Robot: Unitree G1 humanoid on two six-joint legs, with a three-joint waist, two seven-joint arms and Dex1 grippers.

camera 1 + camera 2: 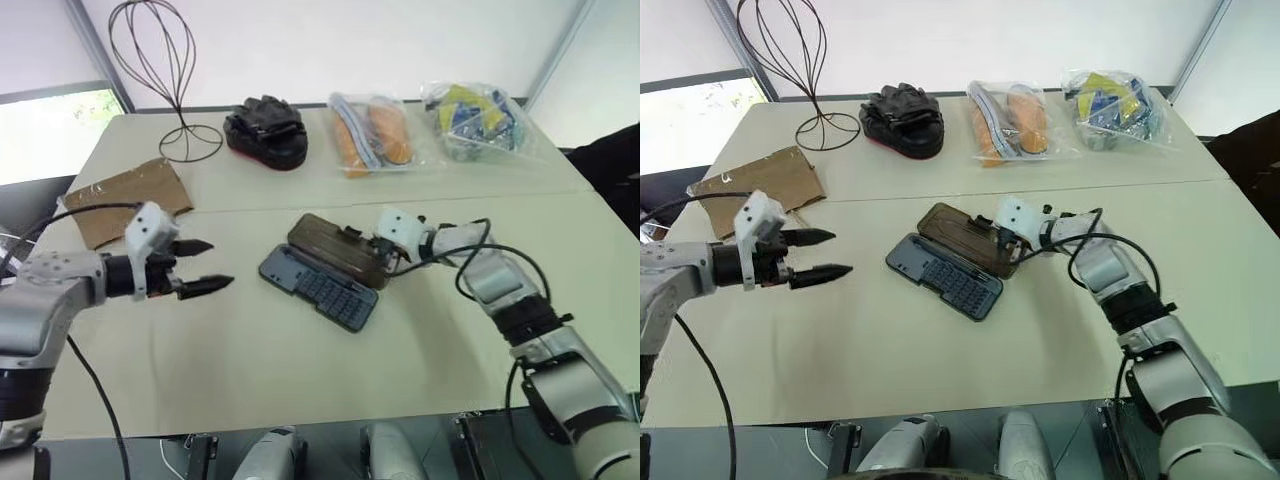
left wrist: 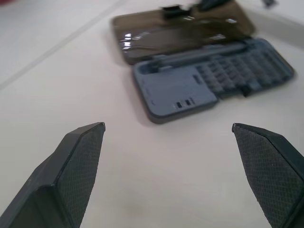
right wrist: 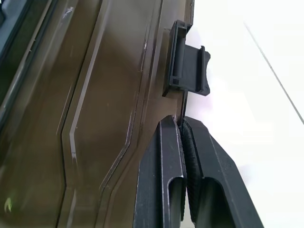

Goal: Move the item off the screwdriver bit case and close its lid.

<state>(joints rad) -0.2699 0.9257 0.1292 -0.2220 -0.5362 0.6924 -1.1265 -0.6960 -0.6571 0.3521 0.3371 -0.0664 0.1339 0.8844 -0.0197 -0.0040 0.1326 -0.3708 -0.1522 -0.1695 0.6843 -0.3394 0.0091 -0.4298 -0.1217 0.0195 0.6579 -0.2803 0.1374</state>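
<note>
screwdriver bit case [image 1: 320,287] is lying open mid-table, blue-grey bit tray toward the robot, smoky brown lid [image 1: 335,249] folded flat behind it. right gripper [image 3: 183,130] is sitting pinched closed on the lid's outer edge, just beside the latch tab [image 3: 186,66]. left gripper [image 1: 205,265] is hovering left of the case, fingers spread wide, holding nothing. kraft paper bag [image 1: 128,199] is lying flat at the table's far left, well apart from the case.
</note>
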